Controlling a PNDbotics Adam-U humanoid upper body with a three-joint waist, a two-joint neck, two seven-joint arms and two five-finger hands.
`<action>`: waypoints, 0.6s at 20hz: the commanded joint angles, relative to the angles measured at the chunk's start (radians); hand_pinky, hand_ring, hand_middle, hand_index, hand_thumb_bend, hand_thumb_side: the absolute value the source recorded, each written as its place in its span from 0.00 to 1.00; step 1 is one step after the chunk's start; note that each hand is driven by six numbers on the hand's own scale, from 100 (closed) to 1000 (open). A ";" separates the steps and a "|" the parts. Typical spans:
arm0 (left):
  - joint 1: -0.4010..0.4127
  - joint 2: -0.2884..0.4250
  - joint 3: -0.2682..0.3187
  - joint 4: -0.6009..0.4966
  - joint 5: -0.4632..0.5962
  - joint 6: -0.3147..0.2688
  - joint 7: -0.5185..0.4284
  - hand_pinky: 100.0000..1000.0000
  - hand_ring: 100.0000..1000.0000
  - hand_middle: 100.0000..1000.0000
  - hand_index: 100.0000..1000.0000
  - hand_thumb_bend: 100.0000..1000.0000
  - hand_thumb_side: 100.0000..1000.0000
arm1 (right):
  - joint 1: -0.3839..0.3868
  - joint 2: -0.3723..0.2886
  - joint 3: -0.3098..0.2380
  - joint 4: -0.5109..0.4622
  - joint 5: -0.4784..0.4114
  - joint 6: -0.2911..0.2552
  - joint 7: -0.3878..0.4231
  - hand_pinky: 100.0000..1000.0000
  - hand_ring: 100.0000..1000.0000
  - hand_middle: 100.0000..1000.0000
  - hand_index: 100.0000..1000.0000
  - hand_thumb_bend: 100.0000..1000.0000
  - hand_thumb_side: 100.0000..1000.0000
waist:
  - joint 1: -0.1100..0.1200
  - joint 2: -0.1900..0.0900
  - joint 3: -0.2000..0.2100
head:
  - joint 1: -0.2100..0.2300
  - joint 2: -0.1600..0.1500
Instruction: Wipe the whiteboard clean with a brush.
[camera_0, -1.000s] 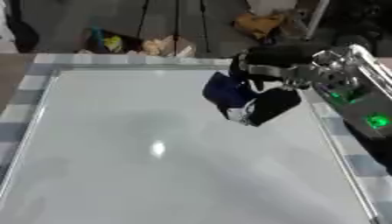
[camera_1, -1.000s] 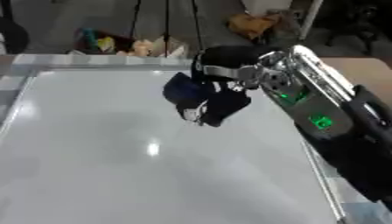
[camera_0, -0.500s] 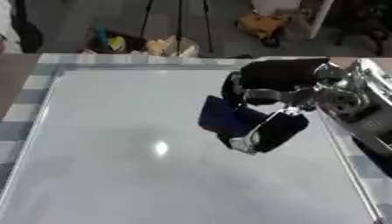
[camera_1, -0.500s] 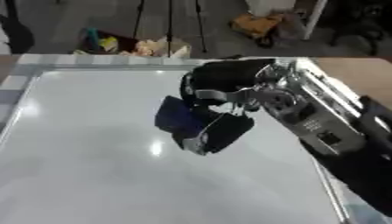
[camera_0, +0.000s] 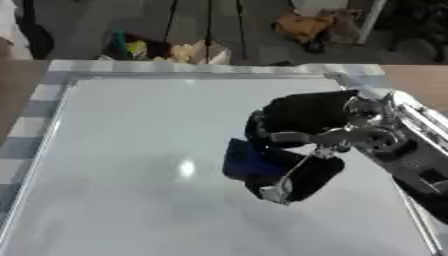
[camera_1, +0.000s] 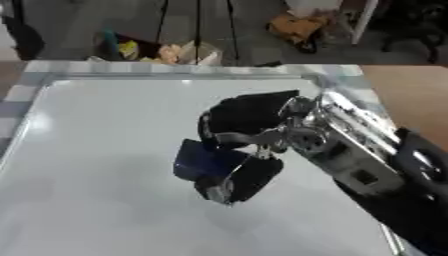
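The robot's right hand (camera_0: 302, 125), black with silver joints, reaches in from the right side over a large white whiteboard with a pale metal frame (camera_0: 122, 165) that lies flat on the worktop and fills most of both views. Its fingers (camera_0: 302, 182) and thumb are curled round a dark blue block-shaped brush (camera_0: 249, 160), pinching it between them. The brush sits at the underside of the hand, over the middle of the board, a little right of centre. The brush is held up clear of the board surface. A soft dark shadow lies on the board just below and beside the hand.

The board surface looks bare white, with one small bright glare spot (camera_0: 185, 167) to the left of the brush. A grey and white checked cloth (camera_0: 35, 107) shows along the board's left and far edges. Beyond the far edge, on the floor, lie some yellow and tan things (camera_0: 171, 50), too blurred to make out. The left hand shows in neither view.
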 joint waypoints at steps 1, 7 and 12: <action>-0.014 0.011 0.002 -0.018 -0.004 0.000 -0.003 0.30 0.62 0.50 0.68 0.02 0.95 | -0.003 0.000 0.007 -0.015 0.021 0.002 0.009 0.39 0.50 0.21 0.34 0.00 0.56 | 0.004 -0.017 -0.001 | 0.002 0.003; -0.014 0.009 0.001 -0.018 -0.005 0.001 -0.006 0.30 0.62 0.50 0.68 0.02 0.95 | 0.017 0.019 0.036 -0.015 0.036 0.023 0.011 0.39 0.50 0.21 0.34 0.00 0.55 | 0.004 -0.016 0.006 | -0.003 0.001; -0.014 0.007 0.000 -0.018 -0.006 0.002 -0.009 0.30 0.62 0.50 0.68 0.02 0.96 | 0.031 0.030 0.050 -0.015 0.041 0.062 0.011 0.38 0.50 0.20 0.34 0.00 0.60 | 0.004 -0.012 0.010 | -0.006 0.001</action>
